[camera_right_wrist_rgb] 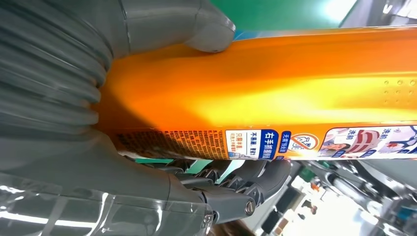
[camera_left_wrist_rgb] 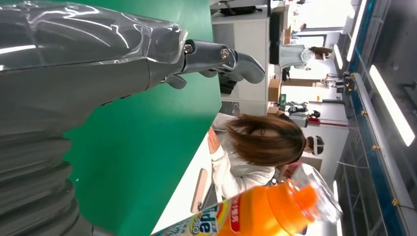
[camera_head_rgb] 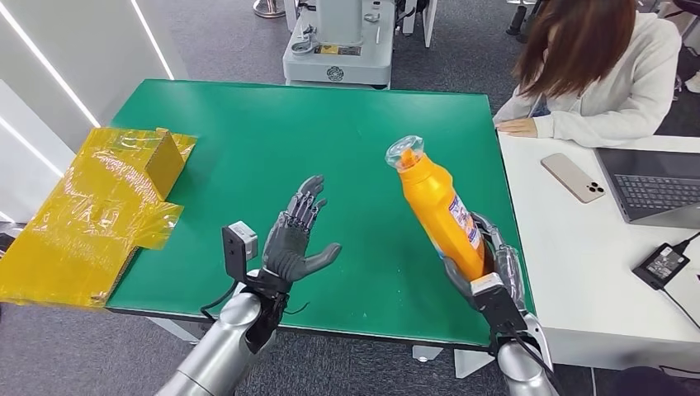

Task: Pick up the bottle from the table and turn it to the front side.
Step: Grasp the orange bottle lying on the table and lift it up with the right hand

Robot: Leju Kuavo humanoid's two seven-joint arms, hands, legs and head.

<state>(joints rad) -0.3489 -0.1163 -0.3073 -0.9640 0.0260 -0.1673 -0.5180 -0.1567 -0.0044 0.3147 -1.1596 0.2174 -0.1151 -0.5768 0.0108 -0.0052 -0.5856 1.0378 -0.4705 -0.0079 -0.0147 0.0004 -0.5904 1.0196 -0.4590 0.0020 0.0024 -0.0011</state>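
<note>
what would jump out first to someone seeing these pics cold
The orange bottle stands out most: the right hand holds it by its lower end, lifted and tilted over the right side of the green table. Next is the left hand, empty with fingers spread over the table's near middle. A crinkled yellow wrapped box overhangs the table's left edge.

One bottle — one phone, one laptop — two hands.

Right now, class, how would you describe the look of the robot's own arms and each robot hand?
Both arms are smooth silver tubes. The left robot hand is dark grey, with segmented fingers, a small grey box and black cables at its wrist. The right robot hand matches, with a grey ribbed cover.
</note>
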